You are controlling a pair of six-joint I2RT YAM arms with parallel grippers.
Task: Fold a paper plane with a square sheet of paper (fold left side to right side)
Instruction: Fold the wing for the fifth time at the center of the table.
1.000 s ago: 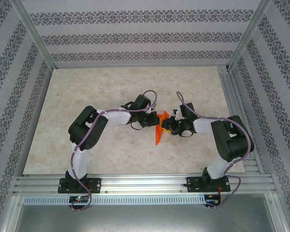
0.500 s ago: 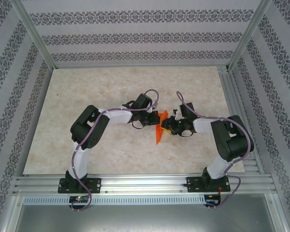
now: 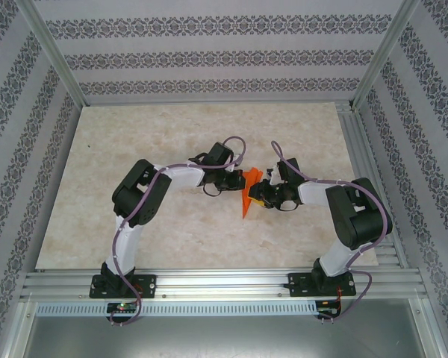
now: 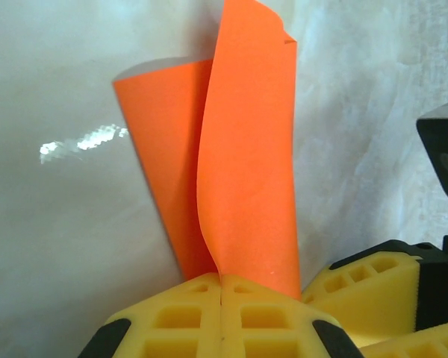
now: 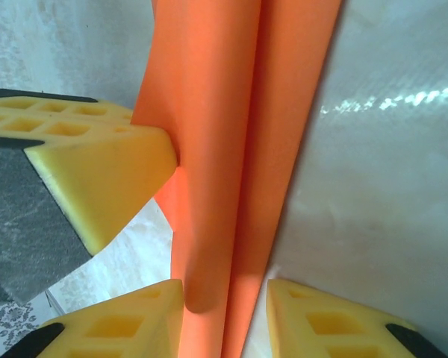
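Your left gripper has edged rightward, pinched shut on the orange paper; your right gripper straddles it, jaws apart.

Beige marbled tabletop between damask-striped walls, aluminium frame posts at corners

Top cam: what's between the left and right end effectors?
The orange paper, partly folded, sits between the left end effector and the right end effector in the top view. The left wrist view shows the left one shut on it.
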